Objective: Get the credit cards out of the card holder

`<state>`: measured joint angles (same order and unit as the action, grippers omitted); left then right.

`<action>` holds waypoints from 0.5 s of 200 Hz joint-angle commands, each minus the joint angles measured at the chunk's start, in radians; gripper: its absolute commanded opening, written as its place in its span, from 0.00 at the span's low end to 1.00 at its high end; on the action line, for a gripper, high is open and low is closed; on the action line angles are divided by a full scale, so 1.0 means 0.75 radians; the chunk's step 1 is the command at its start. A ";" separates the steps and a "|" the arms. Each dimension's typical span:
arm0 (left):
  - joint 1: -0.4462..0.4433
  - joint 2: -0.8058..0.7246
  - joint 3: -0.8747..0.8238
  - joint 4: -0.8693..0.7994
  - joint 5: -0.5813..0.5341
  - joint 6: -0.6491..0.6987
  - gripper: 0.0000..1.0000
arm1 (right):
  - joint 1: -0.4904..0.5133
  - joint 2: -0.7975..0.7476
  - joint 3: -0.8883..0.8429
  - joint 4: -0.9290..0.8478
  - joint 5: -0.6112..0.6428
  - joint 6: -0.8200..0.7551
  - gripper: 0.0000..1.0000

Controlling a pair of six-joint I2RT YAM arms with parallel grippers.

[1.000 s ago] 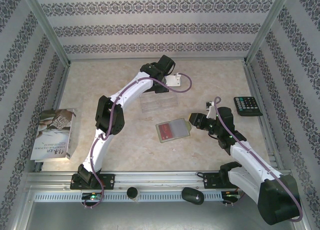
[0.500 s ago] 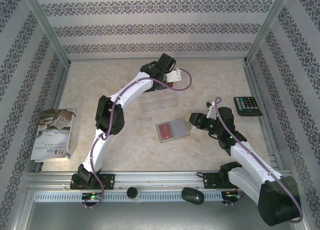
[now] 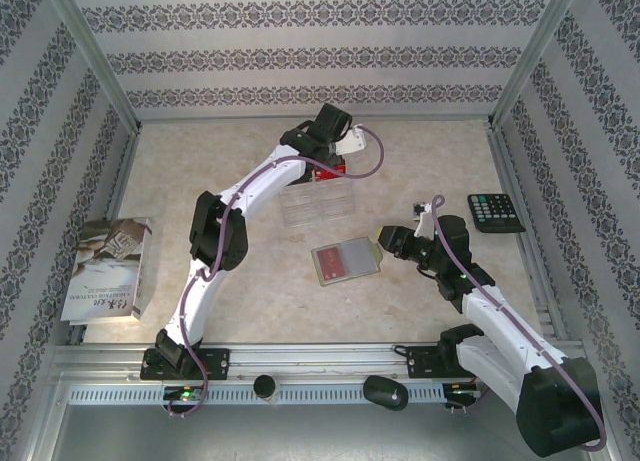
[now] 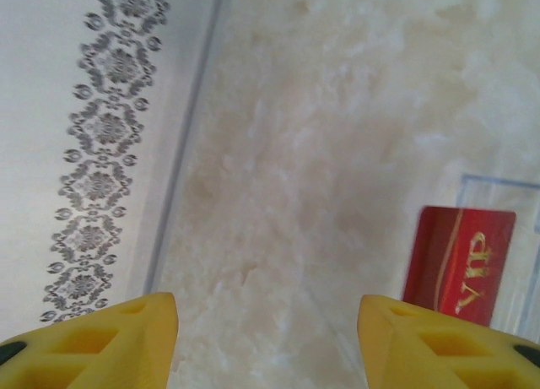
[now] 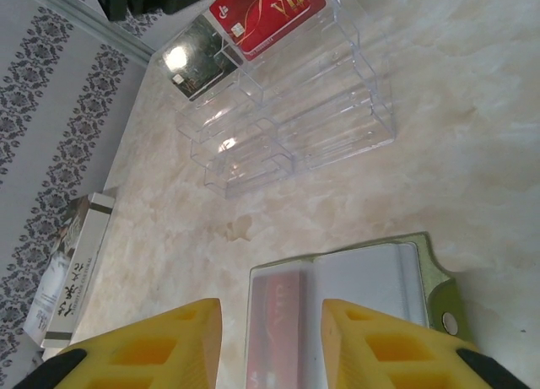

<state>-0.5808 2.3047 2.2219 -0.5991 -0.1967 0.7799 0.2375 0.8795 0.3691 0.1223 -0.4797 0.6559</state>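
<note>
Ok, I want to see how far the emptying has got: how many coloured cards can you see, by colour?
Red: 2, the VIP card and a reddish card in the card holder.
Black: 1, the black card beside the VIP card.
Total: 3.

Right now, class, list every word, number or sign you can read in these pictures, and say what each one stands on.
"VIP": gold letters on the red card.
Print on the booklet, cover and spine: too small and blurred to read.
Key markings on the calculator: too small to read.
Face of the black card: washed out by glare, nothing legible.
</note>
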 commanded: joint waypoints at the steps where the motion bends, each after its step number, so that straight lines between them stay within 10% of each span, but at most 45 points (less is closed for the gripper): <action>1: -0.001 -0.200 -0.054 0.167 -0.011 -0.124 0.59 | 0.001 0.003 -0.003 -0.010 -0.016 -0.005 0.38; 100: -0.006 -1.296 -1.522 0.806 0.220 -1.288 0.76 | 0.508 0.510 0.293 -0.211 0.341 -0.297 0.43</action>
<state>-0.5816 1.4181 1.2881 -0.0948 -0.0761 0.1356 0.5663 1.1591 0.5175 0.0051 -0.3195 0.5152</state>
